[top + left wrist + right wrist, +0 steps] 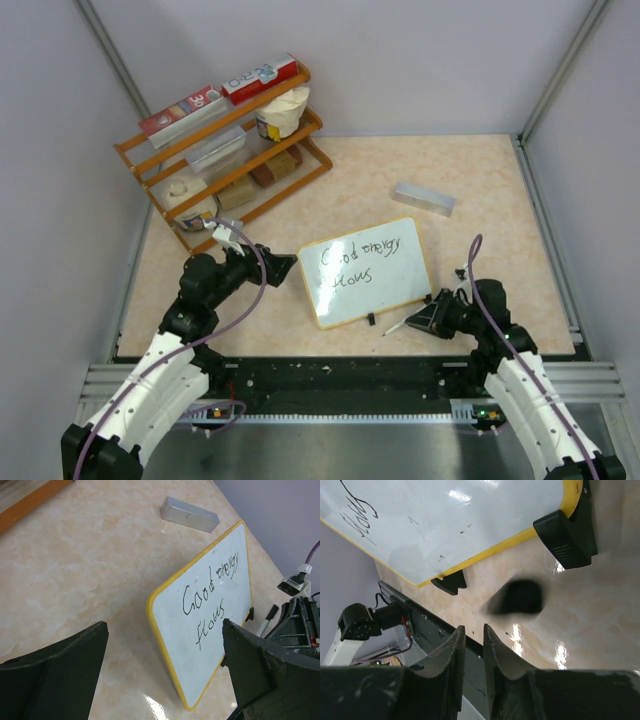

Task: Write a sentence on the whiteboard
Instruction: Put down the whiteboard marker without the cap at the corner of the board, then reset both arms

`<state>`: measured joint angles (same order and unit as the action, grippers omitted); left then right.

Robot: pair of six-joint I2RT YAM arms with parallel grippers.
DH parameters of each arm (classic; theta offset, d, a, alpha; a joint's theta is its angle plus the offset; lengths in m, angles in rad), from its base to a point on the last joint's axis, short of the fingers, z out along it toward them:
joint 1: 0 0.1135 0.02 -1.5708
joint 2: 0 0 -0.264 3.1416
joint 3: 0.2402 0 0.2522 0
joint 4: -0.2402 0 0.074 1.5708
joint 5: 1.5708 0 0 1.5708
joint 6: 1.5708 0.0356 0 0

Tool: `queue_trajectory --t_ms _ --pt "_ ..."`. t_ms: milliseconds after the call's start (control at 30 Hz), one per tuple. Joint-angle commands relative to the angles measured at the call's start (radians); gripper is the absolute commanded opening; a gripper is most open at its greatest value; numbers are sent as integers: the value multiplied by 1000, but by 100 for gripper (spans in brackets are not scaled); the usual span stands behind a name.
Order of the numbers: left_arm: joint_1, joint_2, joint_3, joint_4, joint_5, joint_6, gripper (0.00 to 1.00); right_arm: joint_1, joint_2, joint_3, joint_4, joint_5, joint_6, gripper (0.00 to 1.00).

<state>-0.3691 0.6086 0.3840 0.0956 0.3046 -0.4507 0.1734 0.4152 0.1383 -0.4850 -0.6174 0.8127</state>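
Observation:
The whiteboard (365, 272) stands tilted on two black feet at the table's middle, and its frame looks yellow. The sentence (355, 262) reads "Good energy flows" in two black lines; it also shows in the left wrist view (210, 592). My left gripper (280, 268) is open and empty just off the board's left edge. My right gripper (428, 316) is by the board's near right corner, its jaws almost together with nothing between them (472, 627). A marker (395, 326) is in the air just in front of it, blurred in the right wrist view (517, 597).
A small grey block (423, 198) lies behind the board. An orange wooden rack (225, 150) with boxes and tubs stands at the back left. White walls close in the table on three sides. The board's black feet (565, 535) are close to my right gripper.

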Motion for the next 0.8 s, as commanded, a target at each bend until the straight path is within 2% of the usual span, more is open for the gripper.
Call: queue_trajectory --t_ms 0,167,267,300,367,467,500,600,767 --pt "1 -10 36 47 -4 6 98 -12 2 4 6 13 0 20" --pt "1 -6 36 47 -2 7 98 -12 2 0 5 19 9 24" --pt "-1 -7 32 47 -4 7 98 -12 2 7 5 27 11 36" --pt "1 -7 30 47 -4 7 98 -12 2 17 5 34 9 43" --pt "1 -9 30 47 -2 4 99 -12 2 43 5 41 3 50" --pt "1 -10 26 53 1 0 98 -12 -4 82 6 54 -15 70" --pt "-1 -10 21 56 5 -2 98 -12 -4 93 6 64 -20 81" --pt "1 -10 18 61 8 -8 98 -12 -7 135 6 87 -36 97" --pt "1 -10 12 73 16 -14 98 -12 -4 190 10 123 -58 99"
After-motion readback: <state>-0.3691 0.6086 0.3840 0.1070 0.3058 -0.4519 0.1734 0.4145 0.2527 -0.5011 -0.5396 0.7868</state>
